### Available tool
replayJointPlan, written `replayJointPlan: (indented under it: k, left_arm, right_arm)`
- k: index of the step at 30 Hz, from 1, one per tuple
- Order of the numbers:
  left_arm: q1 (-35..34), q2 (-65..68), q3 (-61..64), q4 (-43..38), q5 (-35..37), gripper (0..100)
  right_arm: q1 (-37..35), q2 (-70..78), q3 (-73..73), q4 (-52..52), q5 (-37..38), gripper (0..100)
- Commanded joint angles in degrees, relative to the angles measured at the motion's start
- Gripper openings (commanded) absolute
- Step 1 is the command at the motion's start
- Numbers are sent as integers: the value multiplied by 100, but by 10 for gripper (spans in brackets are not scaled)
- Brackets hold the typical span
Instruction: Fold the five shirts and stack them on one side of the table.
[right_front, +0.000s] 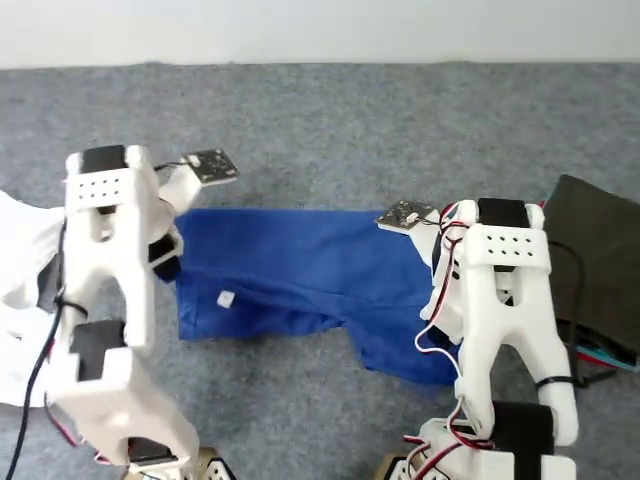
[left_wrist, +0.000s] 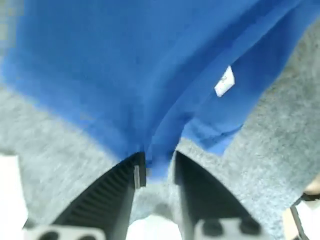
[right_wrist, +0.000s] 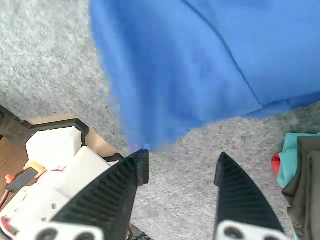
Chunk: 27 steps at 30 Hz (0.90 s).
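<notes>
no print can be read anywhere. the only label is a small white tag (right_front: 225, 299) on the blue shirt (right_front: 300, 265), near one end of the shirt; its face is too small and blurred to make out any words or numbers.

Bare tabletop (right_front: 330, 130) open beyond the blue shirt (right_front: 300, 270), white shirt (right_front: 20, 260) crowding the left edge, dark clothes pile (right_front: 595, 255) blocking the right edge, blue shirt covering the middle
</notes>
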Motion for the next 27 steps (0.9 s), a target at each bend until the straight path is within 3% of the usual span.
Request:
replayJointPlan:
  k: [1, 8, 11, 14, 20, 27]
  left_arm:
    - [-149, -826, 92, 176, 35, 161]
    - [-246, -1398, 330, 79, 158, 166]
    - [-62, -1213, 462, -299, 862, 96]
    - [264, -897, 769, -598, 1398, 9]
    - [396, -396, 1385, -1389, 2189, 14]
    - [-211, -818, 1411, -905, 2180, 32]
  right_arm:
    - [-4, -277, -246, 13, 62, 228]
    - [-40, -198, -826, -259, 35, 227]
    - [-48, -4, -853, -813, -62, 226]
    - [-40, 242, -862, -1103, -712, 223]
    - [-57, 382, -897, -1174, -1424, 60]
    - [-215, 400, -879, -1323, -1451, 16]
